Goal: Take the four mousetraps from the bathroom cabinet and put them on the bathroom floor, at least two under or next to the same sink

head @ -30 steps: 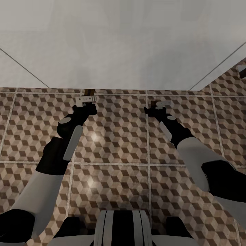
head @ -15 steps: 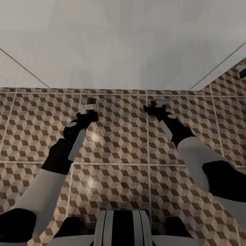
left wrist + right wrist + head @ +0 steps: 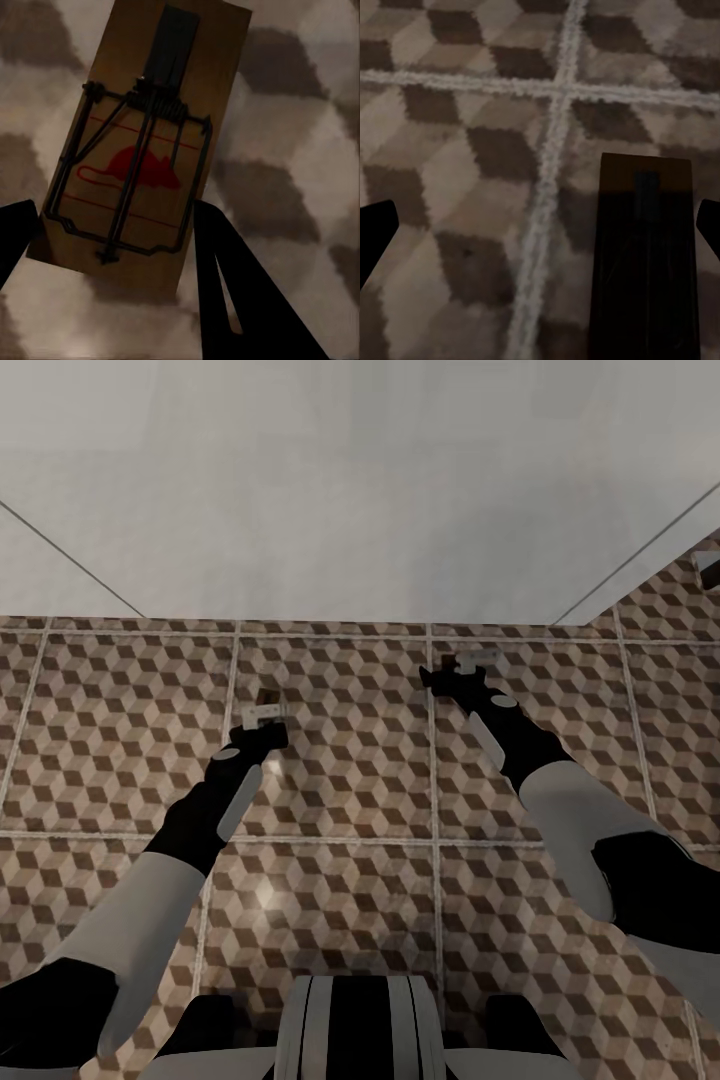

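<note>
Mousetrap [image 3: 135, 142], tan wood, red mouse print

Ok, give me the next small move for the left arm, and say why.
Probably lower the left gripper and open it: its fingers flank a mousetrap over the cube-patterned floor tiles, near the white vanity front. The right gripper looks open over a second mousetrap.

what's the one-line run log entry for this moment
left gripper: holding tan wooden mousetrap | right gripper: open, dark mousetrap between fingers | cube-pattern tiled floor below
</note>
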Available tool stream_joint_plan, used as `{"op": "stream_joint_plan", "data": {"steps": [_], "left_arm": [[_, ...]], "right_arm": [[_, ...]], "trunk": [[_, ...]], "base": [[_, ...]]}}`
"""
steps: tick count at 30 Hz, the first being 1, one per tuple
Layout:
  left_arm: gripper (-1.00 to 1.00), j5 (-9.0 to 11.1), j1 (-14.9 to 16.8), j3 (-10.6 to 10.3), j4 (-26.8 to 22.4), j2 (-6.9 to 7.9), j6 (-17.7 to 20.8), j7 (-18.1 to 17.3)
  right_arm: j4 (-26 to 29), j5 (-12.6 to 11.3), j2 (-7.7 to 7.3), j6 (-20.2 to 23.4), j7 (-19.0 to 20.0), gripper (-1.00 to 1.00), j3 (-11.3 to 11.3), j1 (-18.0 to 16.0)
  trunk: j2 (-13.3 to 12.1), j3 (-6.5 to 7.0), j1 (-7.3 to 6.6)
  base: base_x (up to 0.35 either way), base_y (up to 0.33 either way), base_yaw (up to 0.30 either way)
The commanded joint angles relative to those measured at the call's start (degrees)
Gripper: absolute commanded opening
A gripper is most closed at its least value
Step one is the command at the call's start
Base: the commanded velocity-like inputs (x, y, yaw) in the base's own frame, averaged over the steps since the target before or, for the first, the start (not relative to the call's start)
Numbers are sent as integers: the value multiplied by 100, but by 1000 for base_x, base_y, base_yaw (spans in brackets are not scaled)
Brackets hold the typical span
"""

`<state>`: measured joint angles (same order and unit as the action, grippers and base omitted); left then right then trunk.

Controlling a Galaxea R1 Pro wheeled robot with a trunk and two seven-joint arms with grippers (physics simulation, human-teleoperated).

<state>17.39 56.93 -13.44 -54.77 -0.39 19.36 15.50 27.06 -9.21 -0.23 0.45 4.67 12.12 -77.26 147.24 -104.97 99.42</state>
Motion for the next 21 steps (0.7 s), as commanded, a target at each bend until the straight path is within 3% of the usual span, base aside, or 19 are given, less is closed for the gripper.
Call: {"op": "stream_joint_plan", "data": {"steps": [1, 21], "left_arm": [[-100, 47, 5, -15, 15, 4, -19, 56], [-100, 45, 28, -35, -398, 55, -691, 49]], "right_arm": [[1, -57, -3, 3, 6, 100, 18, -2], [1, -46, 6, -103, 20, 100, 36, 26]], "trunk": [[1, -3, -1], [1, -3, -1]], "base": [[0, 0, 0], [1, 0, 0]]}}
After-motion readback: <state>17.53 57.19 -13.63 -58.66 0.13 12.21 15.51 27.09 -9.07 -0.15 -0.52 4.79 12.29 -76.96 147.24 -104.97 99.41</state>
